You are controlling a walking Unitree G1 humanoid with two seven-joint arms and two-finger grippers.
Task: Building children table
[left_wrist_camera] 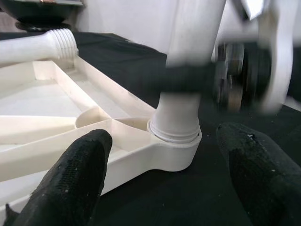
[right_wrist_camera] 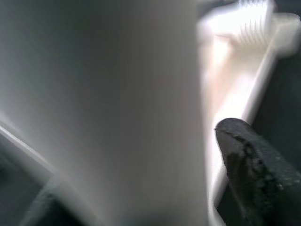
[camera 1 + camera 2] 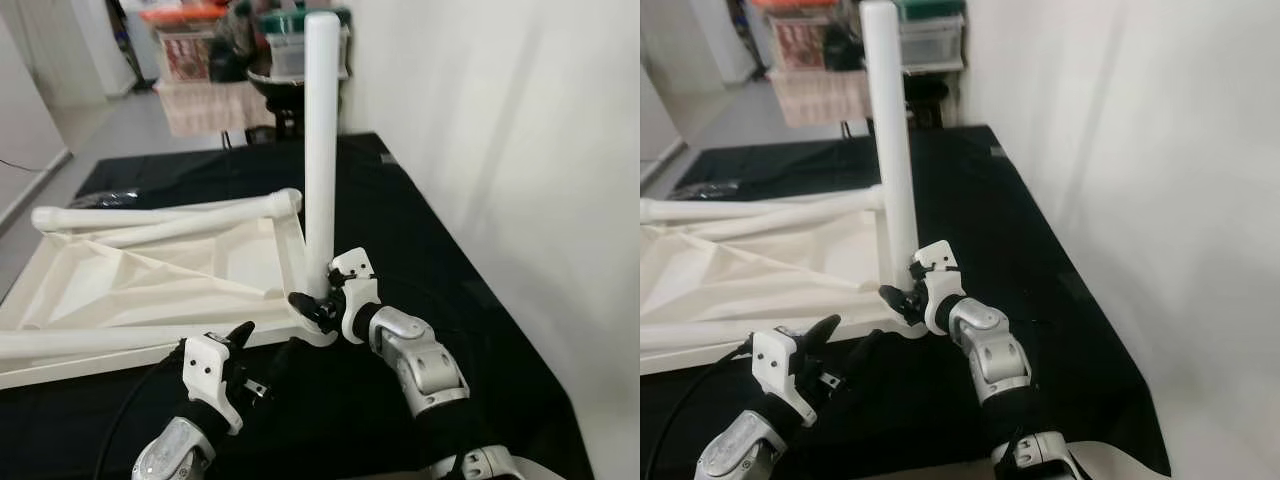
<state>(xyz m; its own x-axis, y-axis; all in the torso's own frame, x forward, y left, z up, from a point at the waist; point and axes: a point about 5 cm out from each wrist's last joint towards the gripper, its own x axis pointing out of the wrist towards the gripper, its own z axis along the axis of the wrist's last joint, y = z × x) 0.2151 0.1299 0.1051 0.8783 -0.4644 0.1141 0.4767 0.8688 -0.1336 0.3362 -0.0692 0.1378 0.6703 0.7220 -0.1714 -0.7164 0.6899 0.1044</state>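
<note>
Table leg [image 3: 321, 140] upright in tabletop [image 3: 150, 275] corner socket, right pincer [image 3: 318, 300] clamped round its base, left pincer [image 3: 243, 352] parted just beside

We are seeing white tabletop [image 3: 150, 275] lying upside down on black mat; one white leg [image 3: 321, 150] standing upright in near corner socket [image 1: 175, 141], two loose legs [image 3: 160, 213] lying across it.

I note the tabletop [image 3: 180, 275] lying upside down on the mat [image 3: 430, 240], with one leg [image 3: 320, 150] standing upright in its near right corner socket. Two further legs [image 3: 160, 213] lie across the tabletop's far edge, left of the upright leg. The right gripper [image 3: 318, 305] sits at that leg's base; the left gripper [image 3: 245, 350] is just before the tabletop's near edge.
</note>
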